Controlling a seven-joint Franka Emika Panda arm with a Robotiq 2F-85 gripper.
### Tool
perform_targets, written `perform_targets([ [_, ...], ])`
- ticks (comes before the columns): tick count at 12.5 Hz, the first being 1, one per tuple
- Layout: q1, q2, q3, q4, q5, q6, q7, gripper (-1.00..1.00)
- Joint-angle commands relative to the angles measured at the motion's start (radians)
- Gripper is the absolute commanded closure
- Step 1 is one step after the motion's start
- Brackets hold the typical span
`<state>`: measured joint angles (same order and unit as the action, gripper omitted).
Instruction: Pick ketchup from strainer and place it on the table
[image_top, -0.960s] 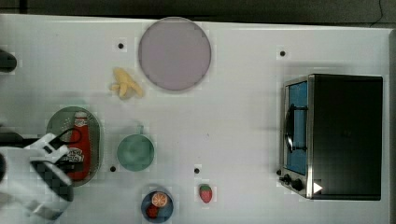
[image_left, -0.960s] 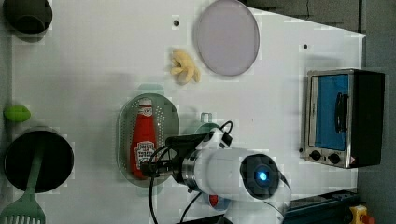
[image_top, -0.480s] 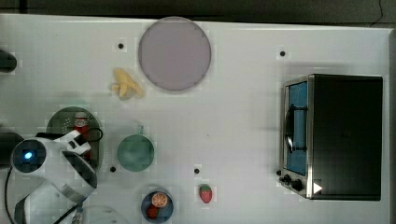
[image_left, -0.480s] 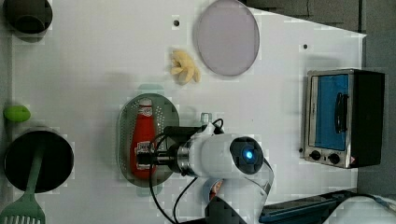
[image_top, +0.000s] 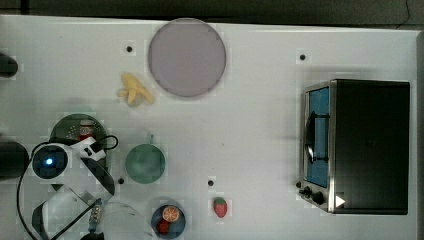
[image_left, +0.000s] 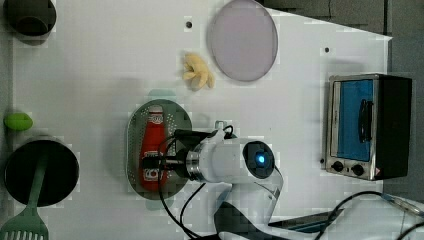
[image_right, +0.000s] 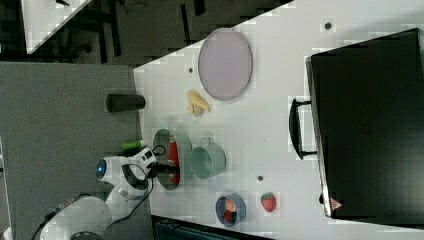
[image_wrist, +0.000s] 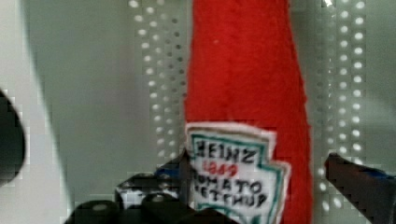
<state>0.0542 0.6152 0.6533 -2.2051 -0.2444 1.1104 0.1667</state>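
Small red squeeze bottle of ketchup (image_left: 151, 150), white cap, white label with dark lettering: lies flat, lengthwise inside strainer, label face up. Pale mint-green oval plastic strainer (image_left: 177, 122), perforated bottom: sits on table toward the left view's left, holding bottle. Large flat white tabletop (image_left: 100, 75), few small black holes.

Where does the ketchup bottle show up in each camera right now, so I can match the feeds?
Top view: ketchup, lower left, cap end poking out from under the arm.
Left view: ketchup lying lengthwise, left of centre.
Right view: ketchup, centre-left.
Wrist view: ketchup, filling the middle, label readable.
Shared landmark: the strainer it lies in.
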Motion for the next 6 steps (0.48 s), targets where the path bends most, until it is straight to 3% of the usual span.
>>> perform_targets([
  [1,0.037,-0.017,-0.008,0.016,0.005,-0.002,0.044,-0.69],
  [3,0.039,-0.022,-0.007,0.018,0.005,-0.001,0.044,-0.22],
  [6,0.033,-0.082,0.01,0.018,0.006,-0.029,0.044,-0.21],
])
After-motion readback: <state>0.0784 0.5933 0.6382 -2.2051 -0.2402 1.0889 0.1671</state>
